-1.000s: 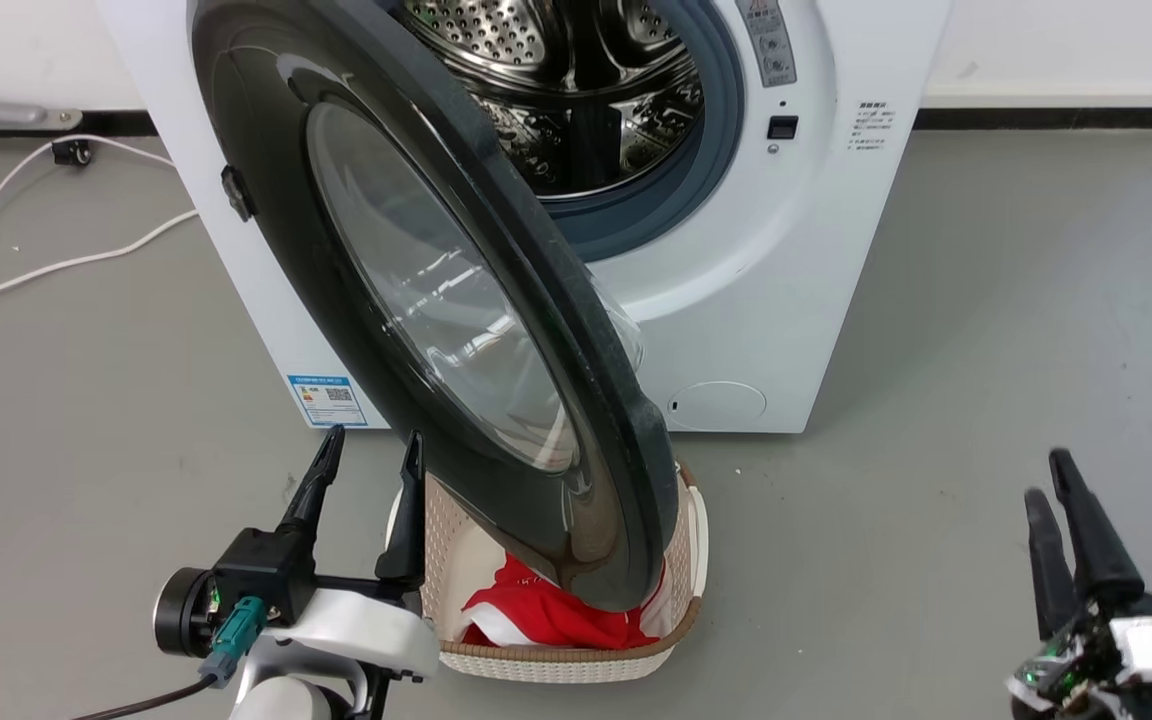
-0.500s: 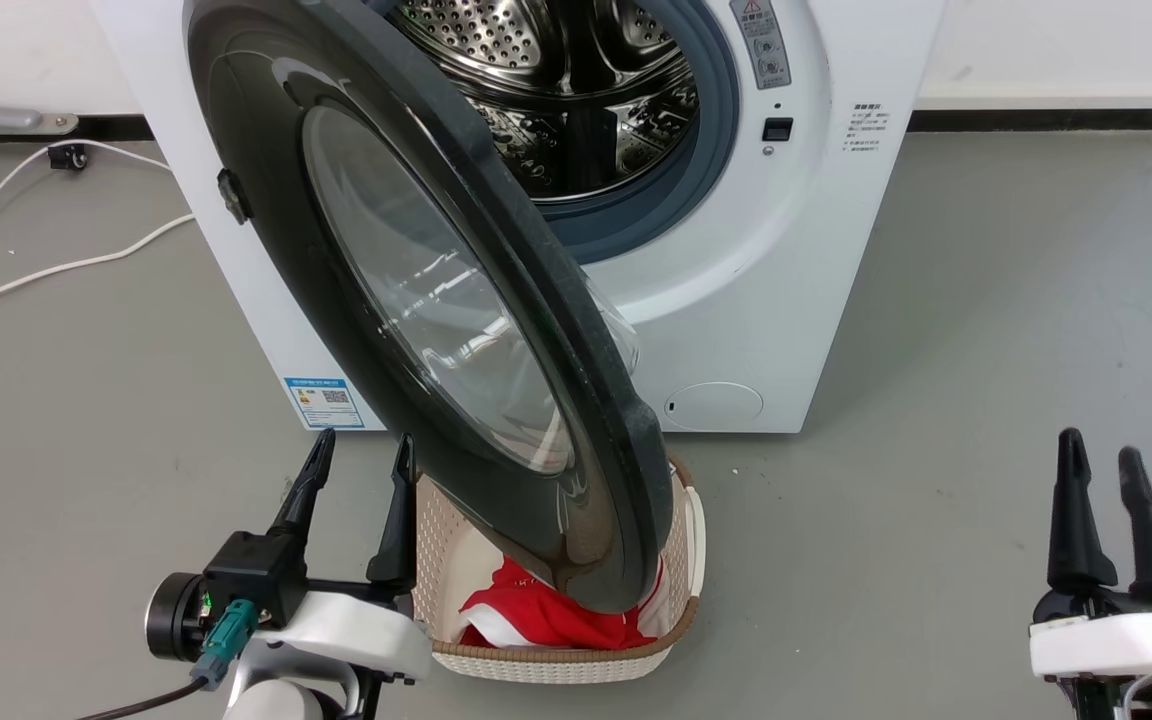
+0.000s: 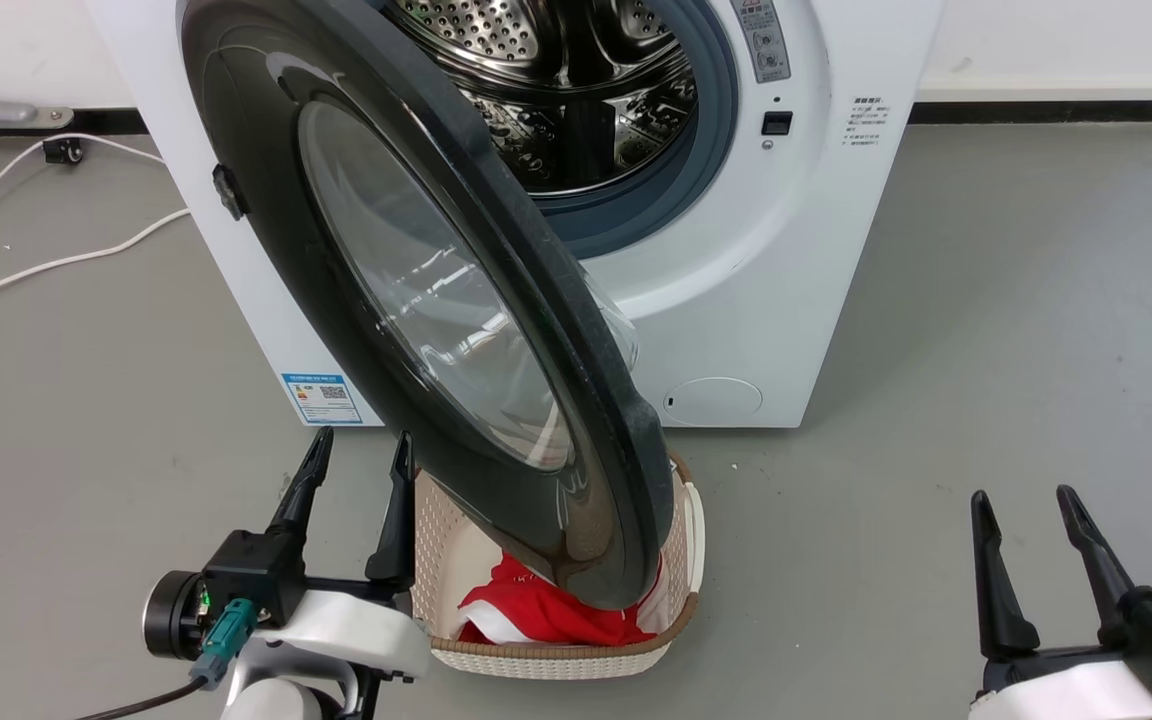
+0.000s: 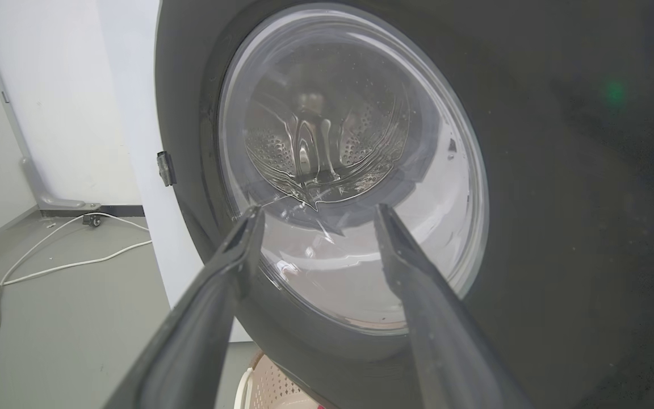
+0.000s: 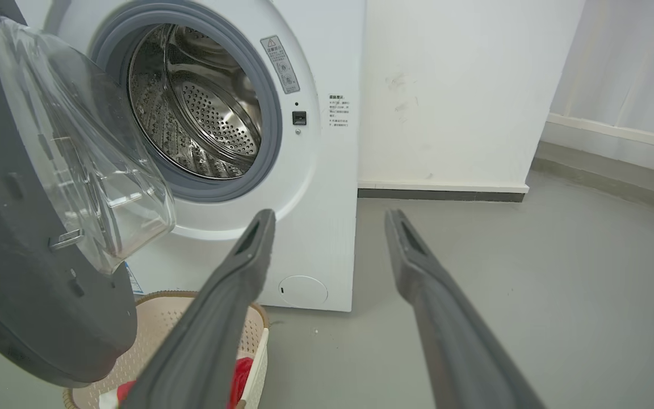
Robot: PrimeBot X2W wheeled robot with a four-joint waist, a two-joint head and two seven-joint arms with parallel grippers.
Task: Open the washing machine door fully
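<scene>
Washing machine door (image 3: pixel 416 300) stays half open
Right end effector (image 3: pixel 1023 495) withdrew (open, empty); left end effector (image 3: pixel 364 436), spread, nearby.

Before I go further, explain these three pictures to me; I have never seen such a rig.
This is a wheeled robot with two arms. One picture comes from a camera on its head, looking down at a white washing machine on a grey floor. Its round black door stands partly open, above a pale basket holding red cloth. The other two pictures come from a camera on each wrist, looking along that arm's jaws. The left jaws, two dark fingers, stand open, pointing at the door's glass. The right jaws, fingers likewise apart, point at the floor beside the machine. Both hold nothing.
</scene>
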